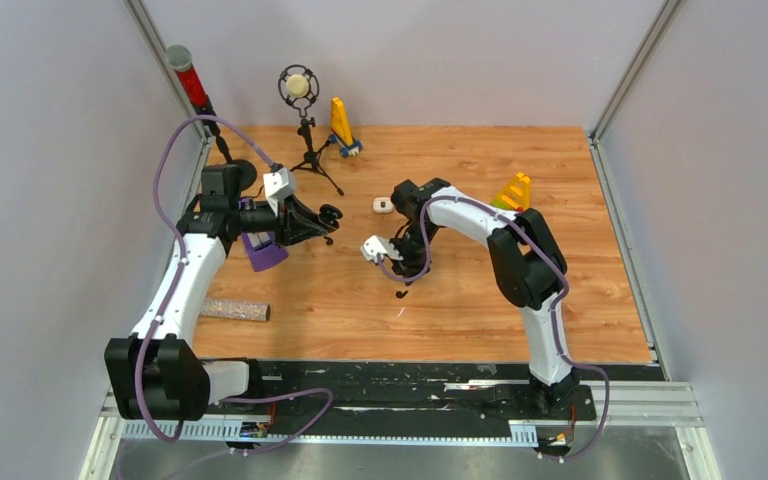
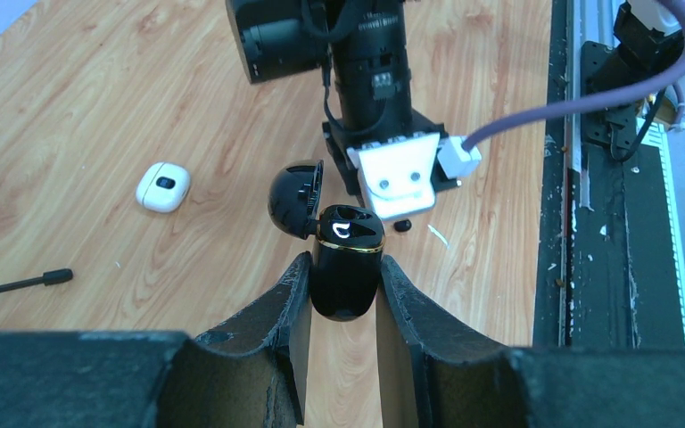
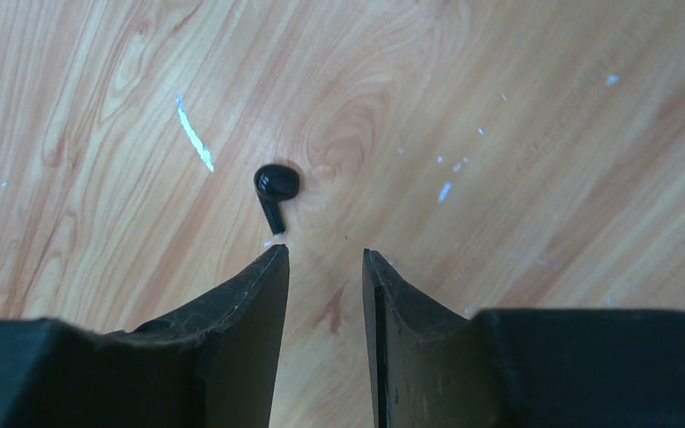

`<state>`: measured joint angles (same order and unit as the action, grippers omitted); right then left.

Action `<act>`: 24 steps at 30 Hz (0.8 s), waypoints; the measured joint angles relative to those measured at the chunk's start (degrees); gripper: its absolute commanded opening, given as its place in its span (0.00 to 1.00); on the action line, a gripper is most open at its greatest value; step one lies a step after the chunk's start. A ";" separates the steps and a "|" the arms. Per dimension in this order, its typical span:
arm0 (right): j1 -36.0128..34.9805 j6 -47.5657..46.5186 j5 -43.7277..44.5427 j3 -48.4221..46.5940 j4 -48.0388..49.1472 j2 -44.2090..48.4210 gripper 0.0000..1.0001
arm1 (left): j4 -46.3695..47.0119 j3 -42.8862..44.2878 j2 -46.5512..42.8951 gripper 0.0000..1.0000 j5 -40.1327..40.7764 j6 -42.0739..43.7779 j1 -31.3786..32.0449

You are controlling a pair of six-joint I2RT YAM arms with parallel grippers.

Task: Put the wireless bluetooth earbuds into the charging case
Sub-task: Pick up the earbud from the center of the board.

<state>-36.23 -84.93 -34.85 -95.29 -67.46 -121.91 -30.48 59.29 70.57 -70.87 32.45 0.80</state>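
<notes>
- One black earbud (image 3: 275,189) lies flat on the bare worktop (image 3: 517,107), about mid-width and a little toward the near edge. Its bulb points away from the right arm's fingers and its stem points back at them. A white sliver (image 3: 194,134) of scrap lies near it, apart.
- The right end effector (image 3: 325,263) hangs just over that earbud, released and empty. The stem tip is just beside one fingertip.
- The left end effector (image 2: 343,263) is clenched on the black charging case (image 2: 346,285), holding it upright above the left half of the worktop. The lid (image 2: 296,196) is swung open and the mouth faces up. Whether a bud already sits inside I cannot tell.
- Handling, as I judge it: the earbud is very light, hard and glossy, so it is likely to skid or flip if one finger reaches it first.
  - The safest hold looks to be across the bulb or the top of the stem, with the fingers straddling it and closing gently.
  - It probably has to be turned stem-down to seat.
- The case is smooth and rounded. Gripped by its sides, it could twist if pressed from above.
- Count:
  - Two black earbuds are in view, and no white ones.
  - There are two cases: the held black one, and a white case (image 2: 162,185), apparently shut, lying mid-width toward the far edge.
  - There is one sliver of scrap.
</notes>
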 measured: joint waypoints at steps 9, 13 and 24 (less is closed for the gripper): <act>-1.92 2.36 0.35 8.83 12.00 2.49 0.37 | 0.11 -0.33 -0.02 0.00 -0.92 -0.13 -0.04; -2.25 2.54 0.35 11.52 14.73 4.11 0.40 | 0.22 -0.52 -0.04 0.00 -0.92 -0.22 -0.04; -3.52 2.25 0.15 17.40 16.63 8.20 0.42 | 0.85 -0.52 -0.28 0.00 -1.20 -0.85 -0.04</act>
<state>-39.75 -82.67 -34.70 -77.89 -50.83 -113.71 -29.63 58.76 70.28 -72.07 31.59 0.75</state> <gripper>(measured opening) 0.426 0.353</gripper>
